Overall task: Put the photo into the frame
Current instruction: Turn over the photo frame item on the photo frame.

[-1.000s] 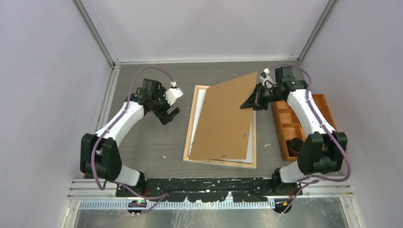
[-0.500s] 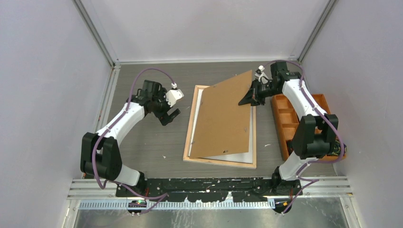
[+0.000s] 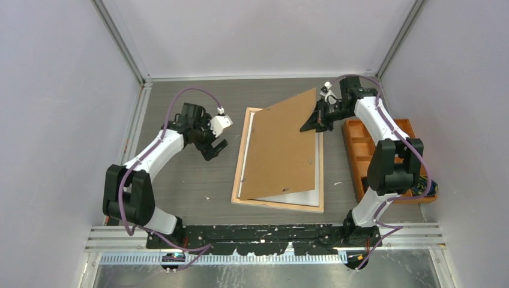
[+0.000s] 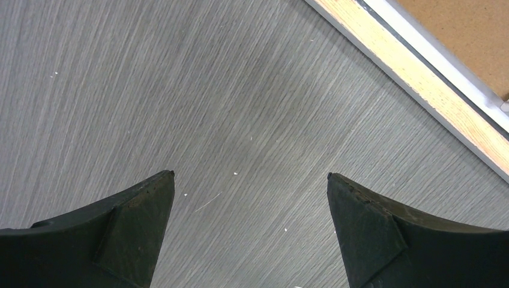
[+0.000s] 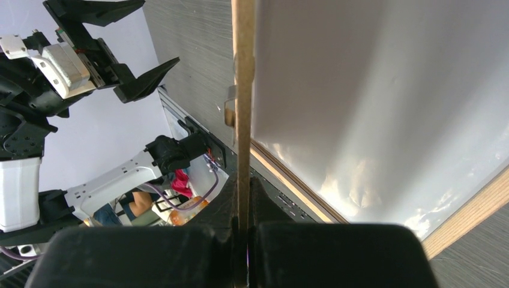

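The frame [image 3: 240, 163] lies back up at the table's middle, its light wood rim showing. A white sheet [image 3: 295, 197] lies inside it and looks like the photo's plain reverse; no printed side shows. My right gripper [image 3: 316, 119] is shut on the far right edge of the brown backing board [image 3: 279, 150], which is tilted up over the frame. In the right wrist view the board's edge [image 5: 243, 90] runs between the closed fingers [image 5: 264, 207], with the white sheet [image 5: 372, 108] and the rim [image 5: 474, 210] to the right. My left gripper [image 3: 214, 146] is open and empty, left of the frame, over bare table [image 4: 251, 177].
An orange compartment tray [image 3: 359, 157] stands at the right, partly under the right arm. The frame's rim [image 4: 420, 84] and a corner of the board [image 4: 474, 30] show at the upper right of the left wrist view. Walls enclose the table on three sides.
My right gripper has moved left and back with the backing board, swinging the board more squarely over the frame. The right elbow has folded up. The left gripper has barely moved.
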Robot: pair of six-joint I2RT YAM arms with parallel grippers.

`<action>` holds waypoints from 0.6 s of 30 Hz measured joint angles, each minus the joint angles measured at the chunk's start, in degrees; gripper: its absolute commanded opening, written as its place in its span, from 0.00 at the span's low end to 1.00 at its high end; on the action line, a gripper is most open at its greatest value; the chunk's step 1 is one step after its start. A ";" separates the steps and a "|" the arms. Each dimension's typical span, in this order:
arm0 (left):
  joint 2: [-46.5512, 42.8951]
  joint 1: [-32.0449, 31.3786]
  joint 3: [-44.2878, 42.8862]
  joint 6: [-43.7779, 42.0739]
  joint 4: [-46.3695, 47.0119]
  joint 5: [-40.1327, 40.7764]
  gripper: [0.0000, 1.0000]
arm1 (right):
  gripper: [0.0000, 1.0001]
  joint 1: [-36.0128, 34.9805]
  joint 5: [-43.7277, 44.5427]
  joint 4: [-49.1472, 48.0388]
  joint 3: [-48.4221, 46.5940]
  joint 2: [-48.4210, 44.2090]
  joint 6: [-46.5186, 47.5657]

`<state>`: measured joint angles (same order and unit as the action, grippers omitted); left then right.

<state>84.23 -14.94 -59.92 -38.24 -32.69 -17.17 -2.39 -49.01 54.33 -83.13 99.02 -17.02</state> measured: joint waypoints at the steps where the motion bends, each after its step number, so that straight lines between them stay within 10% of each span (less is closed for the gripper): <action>1: 0.24 0.00 0.00 0.04 0.00 0.00 1.00 | 0.01 0.00 -0.20 0.15 -0.46 0.39 0.20; 18: 0.57 -0.15 0.00 0.04 -0.02 0.02 1.00 | 0.01 -0.02 -1.77 0.79 -3.52 4.48 1.46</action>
<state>84.79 -15.09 -59.92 -38.20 -32.71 -17.15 -2.42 -50.78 55.11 -86.65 103.50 -15.55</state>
